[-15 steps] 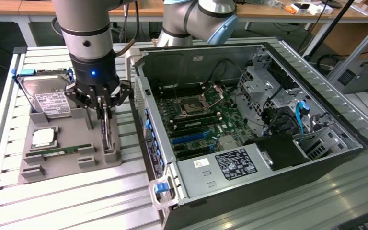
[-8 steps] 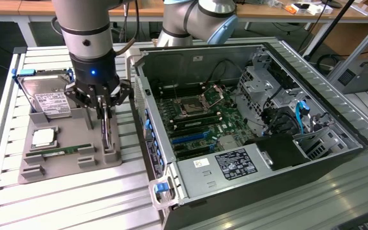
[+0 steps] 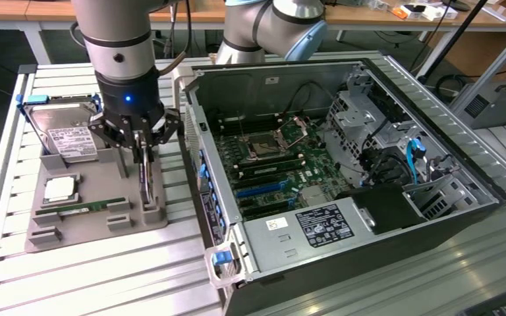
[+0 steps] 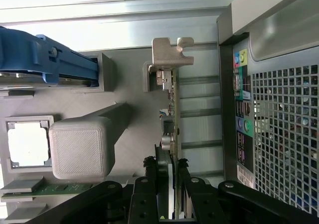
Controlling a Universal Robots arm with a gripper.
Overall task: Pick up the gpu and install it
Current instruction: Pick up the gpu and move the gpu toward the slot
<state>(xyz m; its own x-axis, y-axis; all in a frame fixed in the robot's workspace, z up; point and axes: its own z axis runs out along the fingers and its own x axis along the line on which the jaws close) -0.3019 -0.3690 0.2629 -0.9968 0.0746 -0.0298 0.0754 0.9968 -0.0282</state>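
The gripper hangs straight down over the grey tray at the exterior view's left, and its two fingers are clamped on the gpu, one on each face of the card. In the wrist view the gripper has its black fingers pressed against both sides of the gpu, which is seen edge-on, with the silver bracket at the end away from the fingers. The card stands upright on its long edge in a slot of the tray, at the side nearest the computer case.

Also on the tray are a hard drive standing tilted at the far end, a square processor chip lying flat, and a green memory stick just in front of it. The case lies open on its side on the slatted metal table, motherboard facing up, just beside the tray.
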